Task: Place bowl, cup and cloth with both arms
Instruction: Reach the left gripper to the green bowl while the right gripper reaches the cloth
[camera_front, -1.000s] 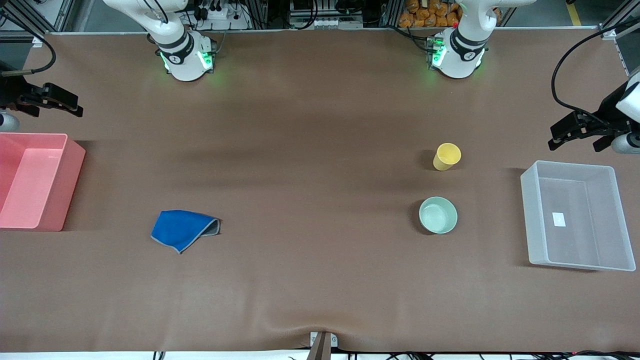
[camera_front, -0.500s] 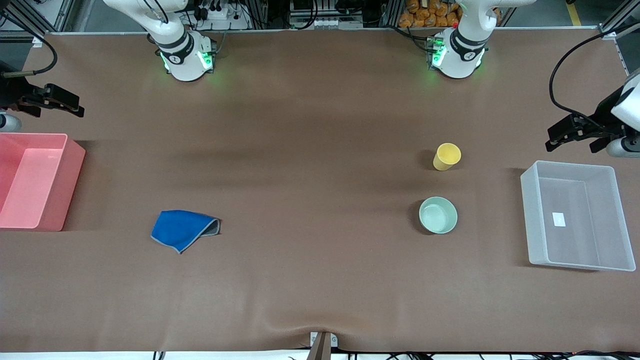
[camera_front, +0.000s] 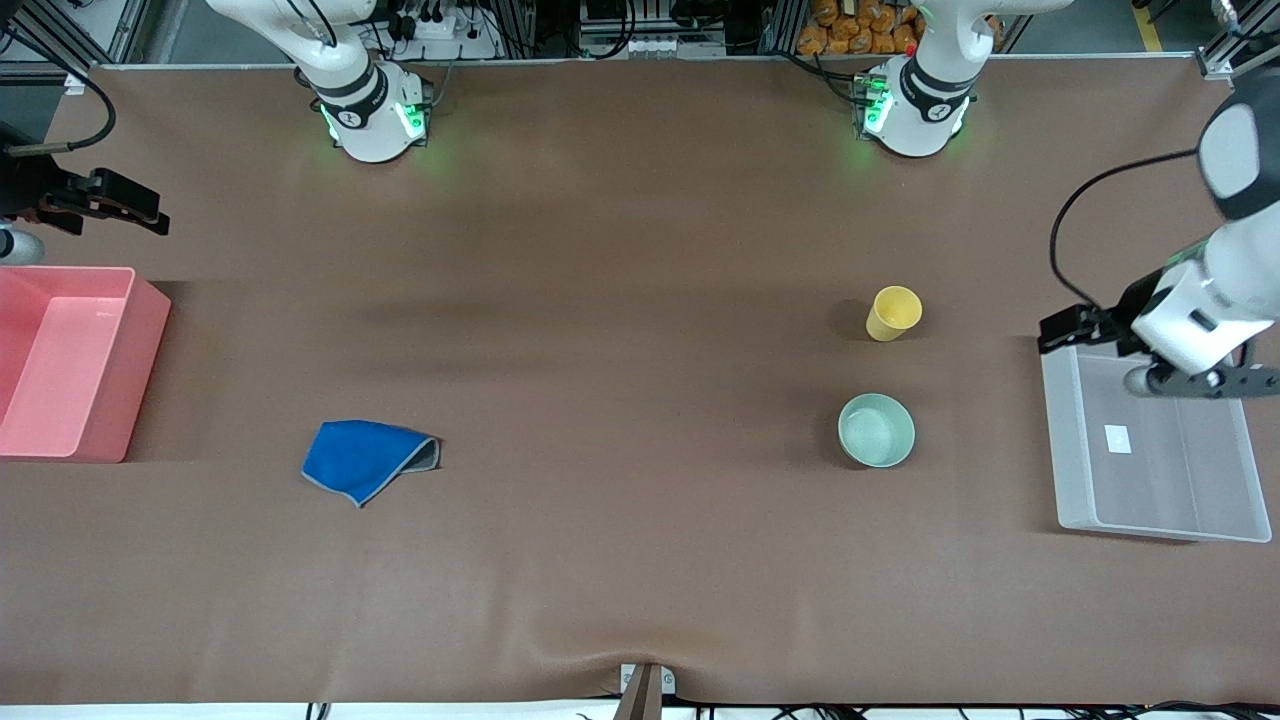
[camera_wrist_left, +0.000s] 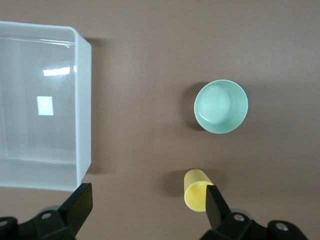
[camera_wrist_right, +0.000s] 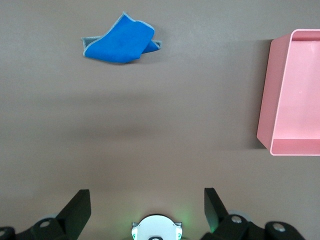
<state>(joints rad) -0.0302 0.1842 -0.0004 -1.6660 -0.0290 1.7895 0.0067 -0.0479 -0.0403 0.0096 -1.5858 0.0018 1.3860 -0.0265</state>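
Note:
The yellow cup (camera_front: 892, 312) stands upright toward the left arm's end of the table. The mint green bowl (camera_front: 876, 430) sits nearer to the front camera than the cup. Both show in the left wrist view, cup (camera_wrist_left: 196, 192) and bowl (camera_wrist_left: 221, 106). The blue cloth (camera_front: 362, 458) lies folded toward the right arm's end and shows in the right wrist view (camera_wrist_right: 120, 40). My left gripper (camera_front: 1070, 328) is open and empty, up over the clear bin's corner nearest the cup; it also shows in its wrist view (camera_wrist_left: 147, 210). My right gripper (camera_front: 140, 205) is open and empty over the table beside the pink bin, seen also in its wrist view (camera_wrist_right: 147, 210).
A clear plastic bin (camera_front: 1160, 525) stands at the left arm's end, empty but for a white label; it shows in the left wrist view (camera_wrist_left: 82, 100). A pink bin (camera_front: 140, 370) stands at the right arm's end and shows in the right wrist view (camera_wrist_right: 265, 90). The table is covered in brown cloth.
The left arm has swung from the table's edge inward and toward the front camera, to over the clear bin's corner. The right arm has barely moved. Cup, bowl and cloth are unmoved.

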